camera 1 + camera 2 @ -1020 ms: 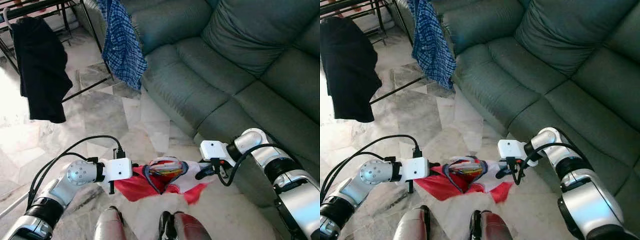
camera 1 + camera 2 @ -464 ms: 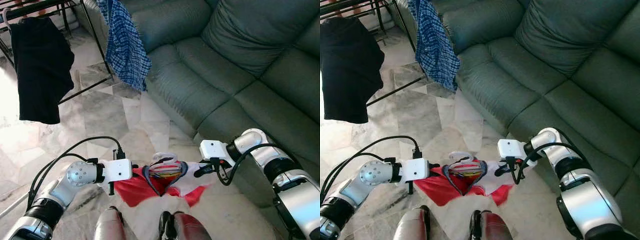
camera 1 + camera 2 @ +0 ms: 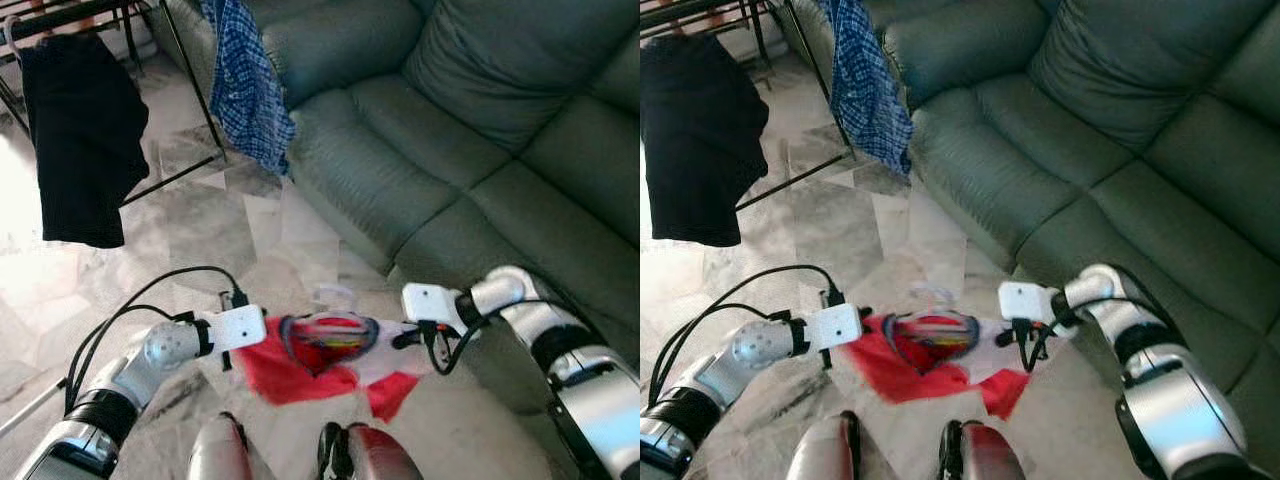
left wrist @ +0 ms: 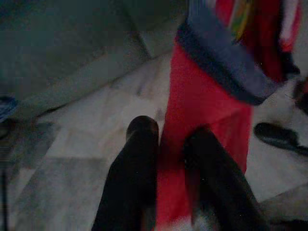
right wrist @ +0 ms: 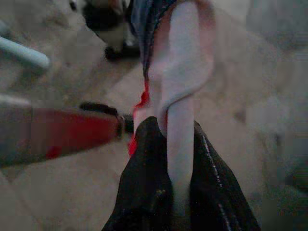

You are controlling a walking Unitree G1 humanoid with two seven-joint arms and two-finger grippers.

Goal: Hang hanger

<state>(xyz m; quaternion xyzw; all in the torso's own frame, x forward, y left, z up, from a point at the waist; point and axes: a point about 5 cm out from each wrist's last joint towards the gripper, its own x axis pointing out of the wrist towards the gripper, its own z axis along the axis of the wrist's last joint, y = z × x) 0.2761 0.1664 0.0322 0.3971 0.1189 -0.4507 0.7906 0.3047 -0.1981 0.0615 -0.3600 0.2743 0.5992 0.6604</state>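
Now both arms hold a red and white shirt [image 3: 330, 365] stretched between them, low in front of the robot above the marble floor [image 3: 200, 230]. The left pincer [image 4: 166, 144] is closed on the red shoulder of the shirt, and the right pincer [image 5: 180, 139] is closed on the white shoulder. The long axis of the garment runs from 9 to 3 o'clock, from one pincer to the other. A pale hanger hook [image 3: 333, 296] seems to rise at the collar, toward 12 o'clock, but it is blurred. The drying rack [image 3: 175, 45] stands well apart at about 11 o'clock, with a black garment [image 3: 85, 140] and a blue checked shirt [image 3: 245, 85] hanging on it. I judge the left arm is nearer to the rack. A dark green sofa [image 3: 460, 130] fills the side from 12 to 3 o'clock.
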